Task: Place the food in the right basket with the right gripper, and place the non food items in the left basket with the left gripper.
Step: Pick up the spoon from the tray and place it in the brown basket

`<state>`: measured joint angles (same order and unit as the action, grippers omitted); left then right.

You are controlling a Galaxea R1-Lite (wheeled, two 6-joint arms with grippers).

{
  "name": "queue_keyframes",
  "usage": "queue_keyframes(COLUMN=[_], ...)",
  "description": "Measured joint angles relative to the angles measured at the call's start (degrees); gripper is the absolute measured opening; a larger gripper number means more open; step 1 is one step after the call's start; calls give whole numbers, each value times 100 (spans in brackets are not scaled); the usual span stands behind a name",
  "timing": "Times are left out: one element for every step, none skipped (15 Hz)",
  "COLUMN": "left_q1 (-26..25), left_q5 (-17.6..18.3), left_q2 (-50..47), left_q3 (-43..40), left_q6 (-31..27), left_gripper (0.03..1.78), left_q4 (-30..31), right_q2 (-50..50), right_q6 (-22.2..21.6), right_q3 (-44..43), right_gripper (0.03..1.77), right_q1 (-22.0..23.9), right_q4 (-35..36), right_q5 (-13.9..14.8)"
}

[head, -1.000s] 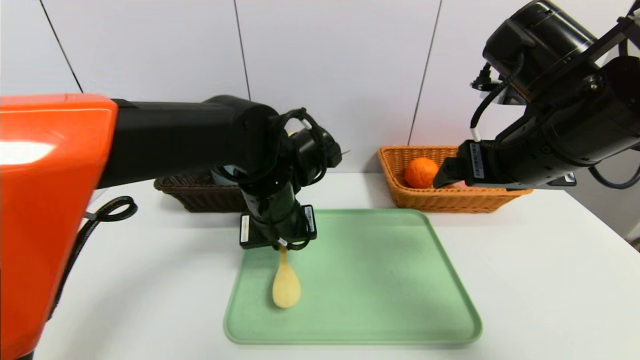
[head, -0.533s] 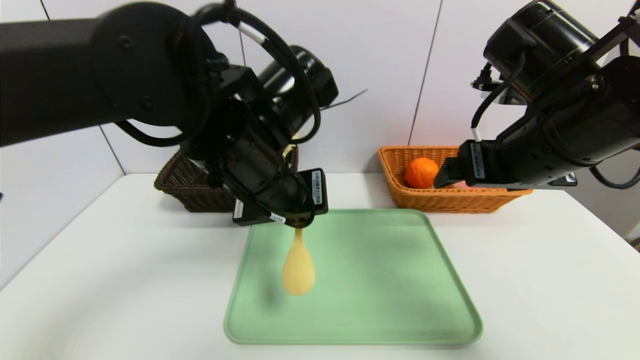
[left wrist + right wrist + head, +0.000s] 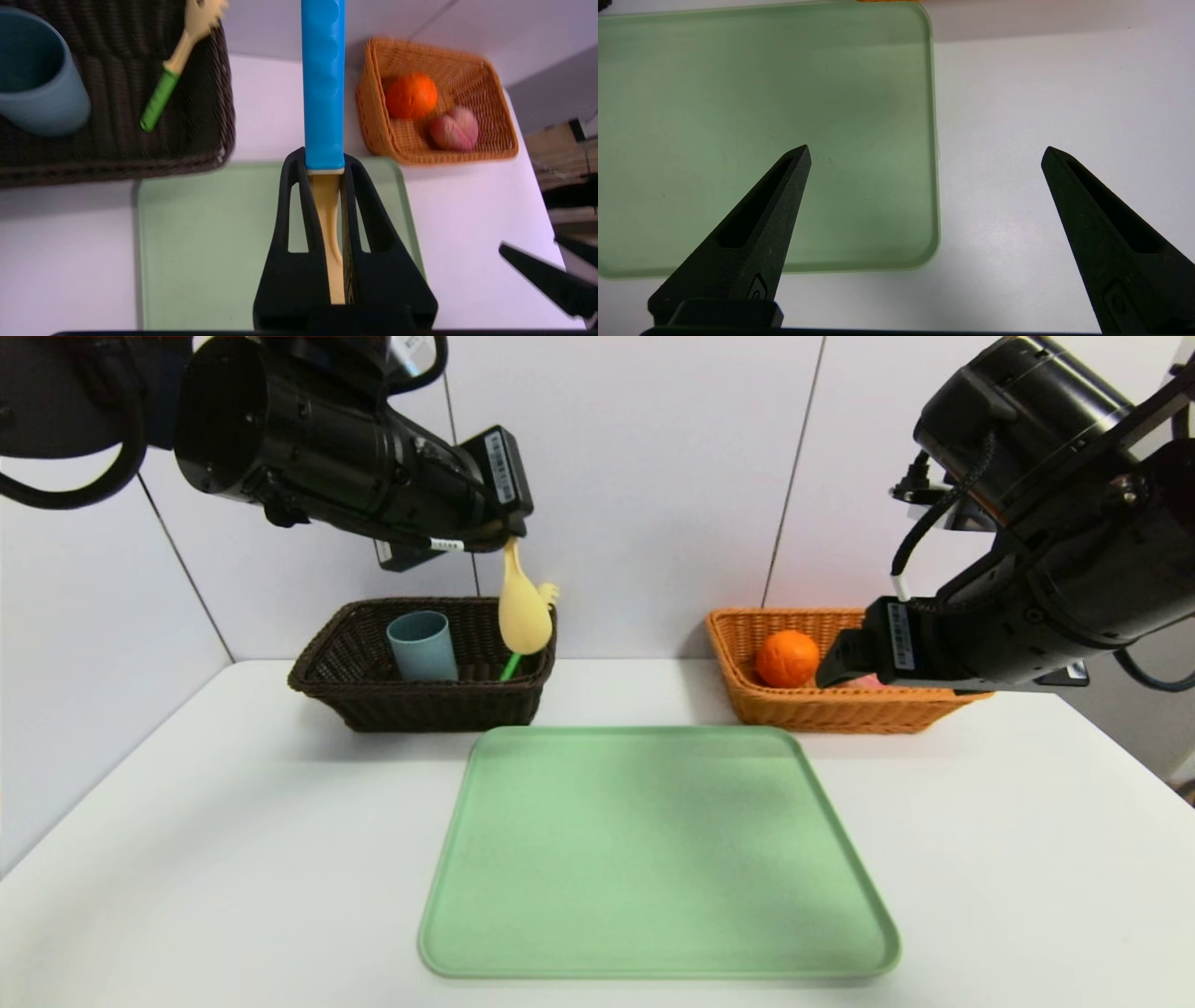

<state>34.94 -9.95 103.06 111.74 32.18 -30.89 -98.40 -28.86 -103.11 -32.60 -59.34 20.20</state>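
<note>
My left gripper is shut on the blue-handled spoon, holding it by the neck. The spoon's pale yellow bowl hangs above the right end of the dark brown basket. Inside that basket stand the grey-blue cup and the green-handled spoon. The orange and the peach lie in the light tan basket. My right gripper hangs open and holds nothing, above the right edge of the tray.
A light green tray with nothing on it lies in the middle of the white table. Both baskets stand along the back wall. The right arm hides part of the tan basket in the head view.
My left arm has lifted the blue-handled spoon off the green tray and carried it up and back to above the dark basket. The right arm has barely moved.
</note>
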Motion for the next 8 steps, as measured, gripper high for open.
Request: queue_keyframes(left_q1=[-206,-405,-608,-785,-953,-1122,-1268,-1413], left_q5=[-38,-49,-50,-44,-35,-24,-27,-22], left_q2=[9,30,66,102,146,185,217,236], left_q3=[-16,-49,-124,-221,-347,-535,-769,-1047], left_q6=[-84,-107,-118,-127,-156,-232,-369,-540], left_gripper=[14,14,14,14,14,14,14,14], left_q4=[243,463,675,879,1102,1336,1574,1904], right_q2=[6,13,22,30,44,56,69,83], right_q6=[-2,5,11,15,17,20,17,17], right_q3=[5,5,2,-1,-4,-1,9,18], right_gripper=[171,171,171,171,171,171,171,171], right_q1=[0,0,2,0,2,2,2,2], right_q4=[0,0,2,0,0,0,-2,-5], right_q5=[5,6,11,13,11,9,9,9])
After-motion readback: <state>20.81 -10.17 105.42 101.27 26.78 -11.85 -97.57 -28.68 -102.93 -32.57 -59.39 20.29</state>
